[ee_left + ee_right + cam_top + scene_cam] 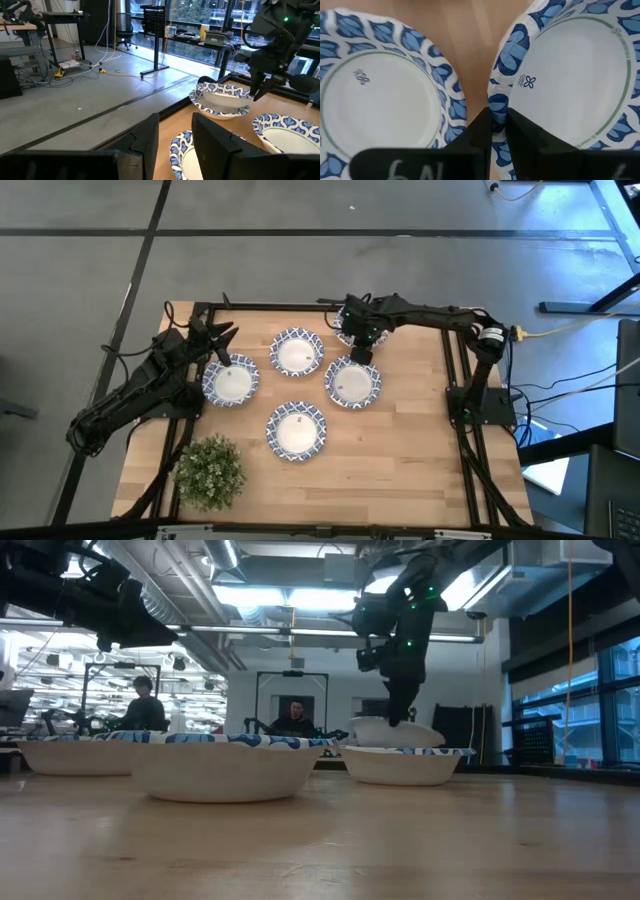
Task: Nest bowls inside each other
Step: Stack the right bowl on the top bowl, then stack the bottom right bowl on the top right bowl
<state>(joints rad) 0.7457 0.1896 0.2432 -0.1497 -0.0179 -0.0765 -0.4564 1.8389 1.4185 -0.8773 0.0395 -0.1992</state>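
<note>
Right pincer [499,131] clamped on a bowl's [570,75] rim — left pincer [175,140] apart, above another bowl [231,381].

Far bowl [345,335] mostly hidden under right arm [420,313] from above. In right wrist view, both bowls cut by edges; gripped rim partly covered by fingers [482,131]. Background people [145,705] blurred.
</note>
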